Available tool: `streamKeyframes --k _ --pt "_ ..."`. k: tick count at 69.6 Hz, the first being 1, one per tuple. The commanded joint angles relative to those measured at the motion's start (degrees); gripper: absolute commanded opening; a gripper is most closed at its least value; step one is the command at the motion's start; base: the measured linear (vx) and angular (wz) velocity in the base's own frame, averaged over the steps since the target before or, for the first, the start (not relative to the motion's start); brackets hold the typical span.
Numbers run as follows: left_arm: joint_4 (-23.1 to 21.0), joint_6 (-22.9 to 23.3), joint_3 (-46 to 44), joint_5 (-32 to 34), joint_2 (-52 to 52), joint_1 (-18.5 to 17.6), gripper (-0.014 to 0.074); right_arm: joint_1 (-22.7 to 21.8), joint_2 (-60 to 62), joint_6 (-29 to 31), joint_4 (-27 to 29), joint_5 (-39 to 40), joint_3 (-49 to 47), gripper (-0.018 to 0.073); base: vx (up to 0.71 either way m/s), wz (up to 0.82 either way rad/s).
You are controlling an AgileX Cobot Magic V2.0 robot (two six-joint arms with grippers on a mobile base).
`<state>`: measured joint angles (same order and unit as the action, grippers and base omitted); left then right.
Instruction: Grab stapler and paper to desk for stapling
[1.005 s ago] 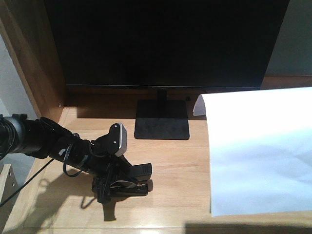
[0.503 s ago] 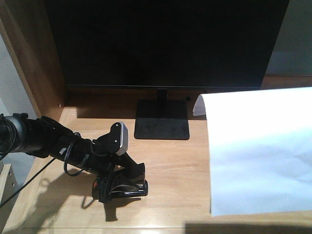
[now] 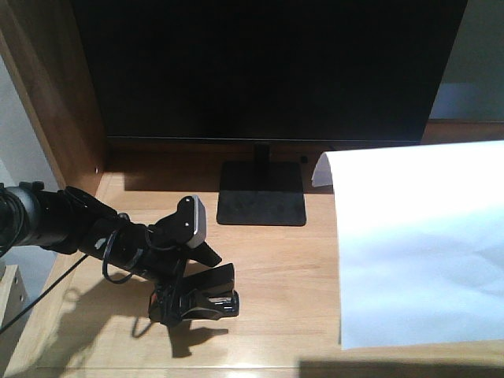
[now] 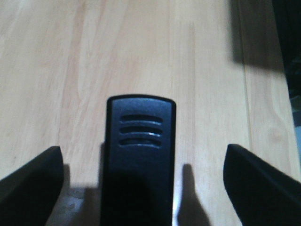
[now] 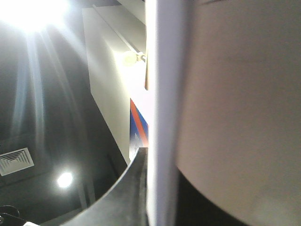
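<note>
The black stapler (image 3: 211,295) lies on the light wood desk (image 3: 291,268) at the front left. My left gripper (image 3: 193,287) is low over it, open, one finger on each side and clear of it. In the left wrist view the stapler (image 4: 140,127) lies between the wide-apart fingers (image 4: 33,183) of the gripper (image 4: 143,157), resting on the desk (image 4: 70,70). The white paper (image 3: 417,244) hangs over the desk's right side, its top left corner curled. My right gripper (image 5: 160,165) is shut on the paper's edge (image 5: 162,94); it is hidden in the front view.
A large black monitor (image 3: 268,71) fills the back, its square stand base (image 3: 261,206) on the desk just behind the stapler. A darker wooden side panel (image 3: 55,94) walls the left. The desk's front edge lies just below the stapler.
My left gripper has opened off the stapler, its fingers spreading apart. The stapler stays on the desk. The paper has not moved.
</note>
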<state>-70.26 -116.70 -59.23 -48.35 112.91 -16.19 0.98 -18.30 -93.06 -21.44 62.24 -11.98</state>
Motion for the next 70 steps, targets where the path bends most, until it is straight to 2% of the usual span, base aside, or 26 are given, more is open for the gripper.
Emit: streamKeyframes --k 1,8,27,63,70 --pt "-2.13 5.56 -1.48 -2.19 -5.06 -0.18 0.0599 -0.47 -0.58 0.22 0.69 2.01 -1.31 -0.0006 0.00 0.00" --pt "-2.13 7.95 -1.48 -1.81 -7.15 -0.13 0.0549 -0.47 -0.58 0.22 0.70 2.06 -1.31 -0.0006 0.00 0.00" --pt "-2.23 9.33 -1.48 -1.57 -11.90 -0.13 0.0387 -0.47 -0.58 0.22 0.70 2.06 -1.31 -0.0006 0.00 0.00" --pt "-0.20 9.22 -1.48 -1.58 -12.92 -0.13 0.0011 -0.47 -0.58 0.22 0.70 2.00 -1.31 -0.0006 0.00 0.00" --pt "-0.32 9.12 -1.48 -1.53 -12.54 -0.13 -0.0008 -0.47 -0.58 0.22 0.70 2.00 -1.31 -0.0006 0.00 0.00"
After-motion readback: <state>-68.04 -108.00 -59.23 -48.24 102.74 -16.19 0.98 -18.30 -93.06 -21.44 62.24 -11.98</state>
